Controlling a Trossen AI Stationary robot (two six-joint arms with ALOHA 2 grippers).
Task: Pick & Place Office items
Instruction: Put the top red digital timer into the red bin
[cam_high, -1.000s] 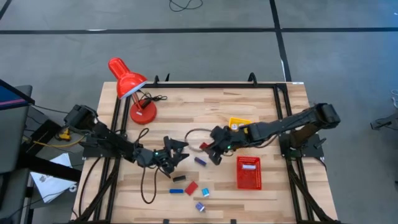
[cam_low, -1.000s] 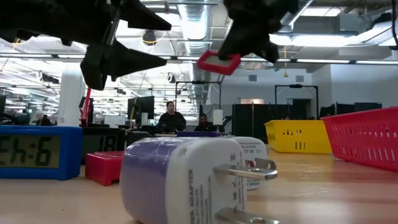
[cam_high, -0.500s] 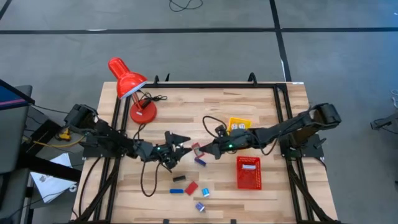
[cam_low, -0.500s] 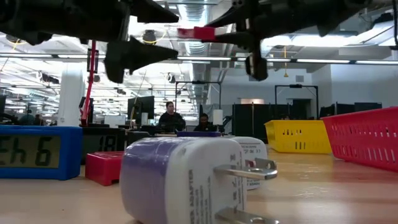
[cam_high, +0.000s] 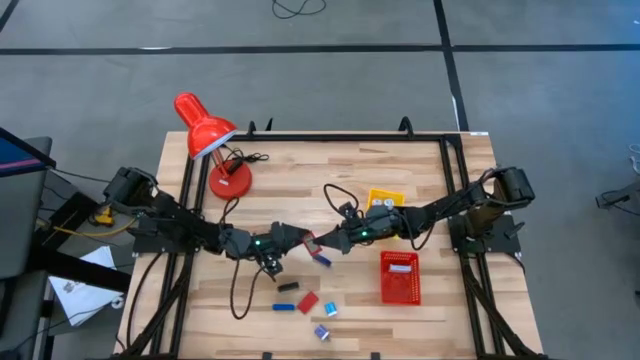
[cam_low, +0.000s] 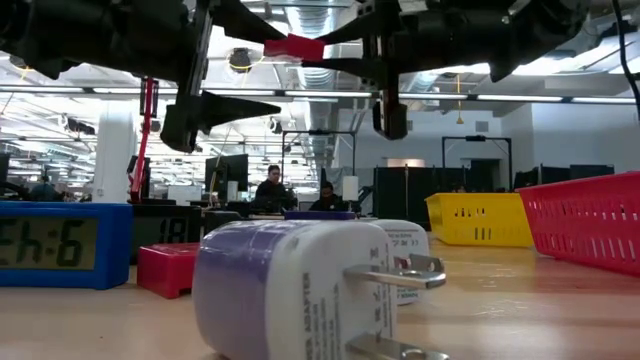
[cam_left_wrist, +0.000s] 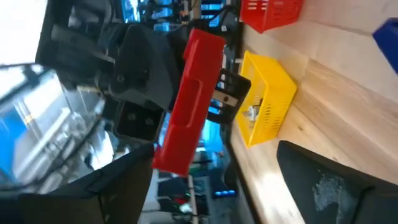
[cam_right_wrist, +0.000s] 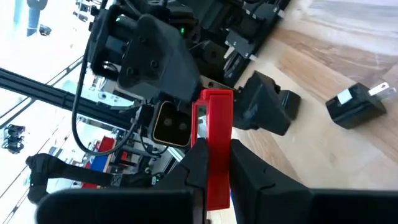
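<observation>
A small red bar-shaped piece (cam_high: 308, 242) hangs in the air over the middle of the table, with my right gripper (cam_high: 322, 243) shut on it. My left gripper (cam_high: 290, 240) faces it from the table's left and is open. Its two fingers (cam_left_wrist: 336, 180) stand wide on either side of the piece's free end (cam_left_wrist: 189, 106); whether they touch it I cannot tell. Other office items lie on the wood near the front: a purple bit (cam_high: 322, 260), a black one (cam_high: 288, 287), a blue bar (cam_high: 284, 307) and a red block (cam_high: 308, 302). My right gripper pinches the red piece's near end (cam_right_wrist: 214, 168) between its two fingers (cam_right_wrist: 194, 163). The fingers come level from the table's right and lie along the piece. The piece is lifted clear of the table and sticks out level toward my left gripper.
A red mesh basket (cam_high: 399, 277) and a yellow tray (cam_high: 385, 200) stand on the right. A red desk lamp (cam_high: 210, 140) is at the far left, its cord running along the wood. A white-and-purple plug adapter (cam_low: 290, 290) and a blue clock (cam_low: 60, 245) sit near the front edge.
My right gripper has risen slightly, rolled and gone toward the table's left with the red piece, which has turned from tilted to level and now lies between my left gripper's fingers. My left gripper has rolled about its own line and kept its place.
</observation>
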